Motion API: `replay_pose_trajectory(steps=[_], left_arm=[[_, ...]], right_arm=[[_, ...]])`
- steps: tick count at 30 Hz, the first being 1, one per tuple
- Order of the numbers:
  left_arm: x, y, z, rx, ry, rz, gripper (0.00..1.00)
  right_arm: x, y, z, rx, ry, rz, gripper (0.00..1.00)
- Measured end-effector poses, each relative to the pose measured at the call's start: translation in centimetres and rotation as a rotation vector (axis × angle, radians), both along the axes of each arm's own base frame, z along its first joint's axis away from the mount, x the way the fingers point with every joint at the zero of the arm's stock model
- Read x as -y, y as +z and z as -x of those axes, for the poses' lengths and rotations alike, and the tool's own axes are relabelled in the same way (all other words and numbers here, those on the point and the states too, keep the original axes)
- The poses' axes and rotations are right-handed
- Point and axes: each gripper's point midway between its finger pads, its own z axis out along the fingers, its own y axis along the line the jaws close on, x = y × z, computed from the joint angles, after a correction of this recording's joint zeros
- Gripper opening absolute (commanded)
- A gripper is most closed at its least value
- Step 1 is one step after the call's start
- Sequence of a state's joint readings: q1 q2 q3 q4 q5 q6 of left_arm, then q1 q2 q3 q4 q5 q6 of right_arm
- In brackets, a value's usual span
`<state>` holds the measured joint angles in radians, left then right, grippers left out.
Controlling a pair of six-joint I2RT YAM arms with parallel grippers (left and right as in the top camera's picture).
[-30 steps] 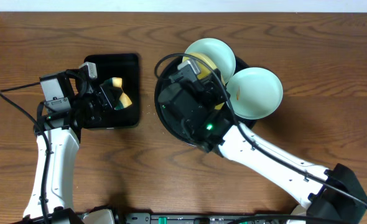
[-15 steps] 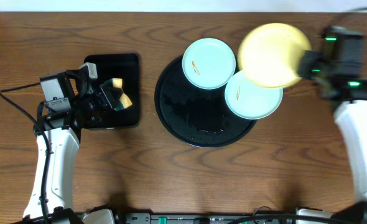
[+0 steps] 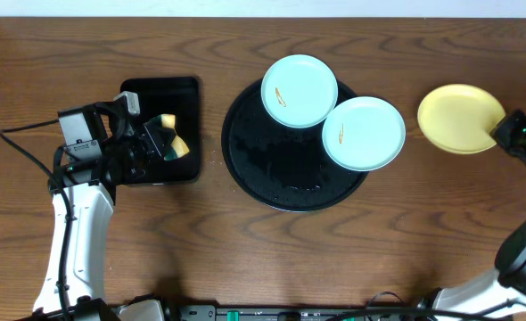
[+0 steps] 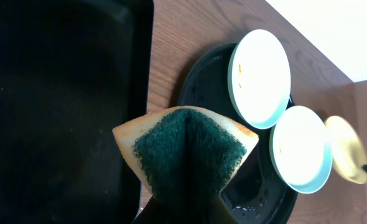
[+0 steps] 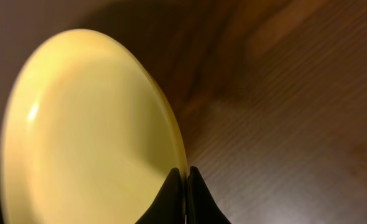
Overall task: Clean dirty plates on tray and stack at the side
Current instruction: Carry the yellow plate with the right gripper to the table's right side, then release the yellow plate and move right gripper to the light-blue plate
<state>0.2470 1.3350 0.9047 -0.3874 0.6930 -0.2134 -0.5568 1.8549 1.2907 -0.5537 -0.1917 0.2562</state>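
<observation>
Two pale mint-blue plates with small orange smears rest on the round black tray (image 3: 272,169): one (image 3: 299,90) at its far edge, one (image 3: 364,133) at its right edge. Both also show in the left wrist view (image 4: 259,77) (image 4: 300,157). My right gripper (image 3: 505,134) is shut on the rim of the pale yellow plate (image 3: 459,118), right of the tray over the wooden table; its fingers (image 5: 185,177) pinch the plate's edge (image 5: 90,130). My left gripper (image 3: 156,138) is shut on a yellow-and-green sponge (image 4: 186,146) over the rectangular tray.
A smaller rectangular black tray (image 3: 160,89) lies left of the round tray, with the left arm over it. The table's far edge runs along the top. The right arm enters from the right edge.
My right arm has swung from over the round tray to the far right, carrying the yellow plate down beside the tray. The left arm has not moved.
</observation>
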Motion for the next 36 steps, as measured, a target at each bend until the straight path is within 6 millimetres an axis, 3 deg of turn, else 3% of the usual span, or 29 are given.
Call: replay_pose_trajectory(steps=[1,2,4,5,8,12,14,16,17,19,22,23,24,27,29,32,36], left_arm=[[0.0,0.0,0.0,0.001,0.000,0.000,0.08],[0.0,0.0,0.0,0.000,0.000,-0.001,0.08],[0.0,0.0,0.0,0.000,-0.002,-0.003,0.08],[0.0,-0.1,0.1,0.000,-0.005,-0.004,0.08],[0.0,-0.1,0.1,-0.002,-0.005,-0.004,0.08],[0.0,-0.2,0.2,-0.006,-0.006,-0.006,0.08],[0.0,-0.2,0.2,-0.007,-0.005,-0.007,0.08],[0.0,-0.2,0.2,-0.009,-0.005,-0.007,0.08],[0.0,-0.2,0.2,-0.010,-0.005,-0.007,0.08],[0.0,-0.2,0.3,-0.011,-0.005,-0.006,0.08],[0.0,-0.3,0.3,-0.013,-0.005,-0.007,0.07],[0.0,-0.3,0.3,-0.014,-0.005,-0.006,0.08],[0.0,-0.4,0.4,-0.019,-0.005,-0.005,0.08],[0.2,-1.0,1.2,-0.057,-0.021,-0.012,0.08],[0.3,-1.2,1.5,-0.062,-0.038,-0.023,0.08],[0.3,-1.4,1.7,-0.062,-0.052,-0.037,0.08],[0.3,-1.4,1.7,-0.054,-0.063,-0.047,0.08]], right_arm=[[0.1,-1.1,0.0,-0.017,-0.001,-0.013,0.08],[0.1,-2.1,0.1,-0.033,-0.005,-0.026,0.21],[0.1,-3.6,0.4,-0.059,-0.009,-0.048,0.58],[0.1,-4.0,0.7,-0.072,-0.013,-0.061,0.66],[-0.9,-4.4,1.7,-0.102,0.016,-0.118,0.78],[-2.6,-3.0,1.6,-0.044,0.102,-0.205,0.77],[-3.4,-1.1,1.5,0.008,0.145,-0.230,0.66],[-4.3,2.0,1.4,0.072,0.193,-0.218,0.64],[-5.3,4.6,1.5,0.118,0.232,-0.197,0.65],[-7.7,7.9,1.4,0.163,0.303,-0.165,0.71],[-12.3,9.9,1.3,0.156,0.432,-0.109,0.85],[-13.8,10.1,1.1,0.146,0.476,-0.087,0.99],[-16.0,9.9,1.0,0.121,0.538,-0.058,0.99],[-19.6,8.7,0.7,0.050,0.641,0.033,0.98],[-21.2,7.7,0.6,0.009,0.688,0.073,0.88],[-21.8,6.1,0.7,-0.049,0.721,0.104,0.68],[-21.1,4.5,0.7,-0.101,0.711,0.119,0.60]])
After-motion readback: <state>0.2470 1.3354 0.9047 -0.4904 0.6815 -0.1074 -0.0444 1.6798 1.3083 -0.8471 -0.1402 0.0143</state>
